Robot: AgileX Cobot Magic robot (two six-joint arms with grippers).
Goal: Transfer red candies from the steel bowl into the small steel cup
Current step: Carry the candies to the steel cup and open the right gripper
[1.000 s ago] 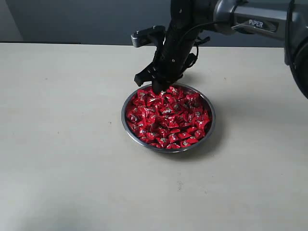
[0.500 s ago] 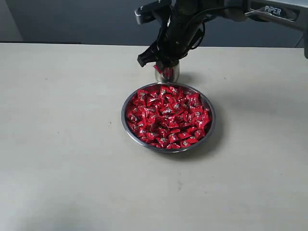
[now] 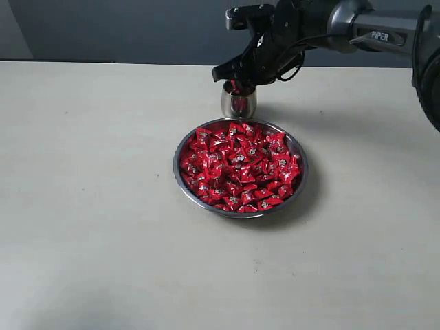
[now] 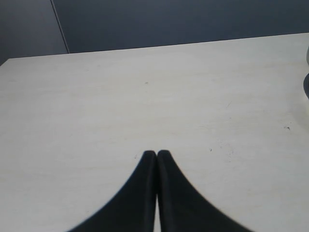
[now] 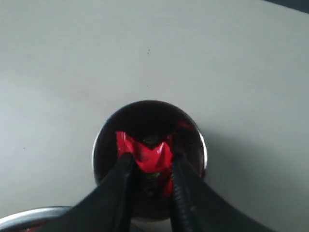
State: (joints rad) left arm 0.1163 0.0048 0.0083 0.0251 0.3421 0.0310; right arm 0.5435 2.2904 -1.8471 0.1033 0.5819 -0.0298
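Plainly, we saw the right gripper [image 3: 237, 85] poised directly over the small steel cup [image 3: 238, 105], with its black fingers [image 5: 123, 170] pointing down at the cup's mouth. In the right wrist view we found the jaws partly closed, pinching a single candy [image 5: 148, 155] in a crumpled red wrapper between their tips. That candy hung right at the opening of the cup, inside the circle of its rim, and we could not tell whether it touched the steel. Deeper in the cup we made out a red glint or two on the dark wall, but we could not say whether these were sweets or reflections.

The cup stood upright on the pale table [image 3: 89, 206]. In the exterior view it sat just beyond the far rim of the steel bowl [image 3: 176, 167], very close to it, though we could not tell whether the two touched. The bowl lay near the middle of the table and was heaped with the red candies [image 3: 240, 168], which covered it from rim to rim.

The left gripper [image 4: 157, 155] we saw only in its own wrist view. Its two dark fingers met tip to tip, closed on themselves, over the table top and well away from the bowl and the cup.
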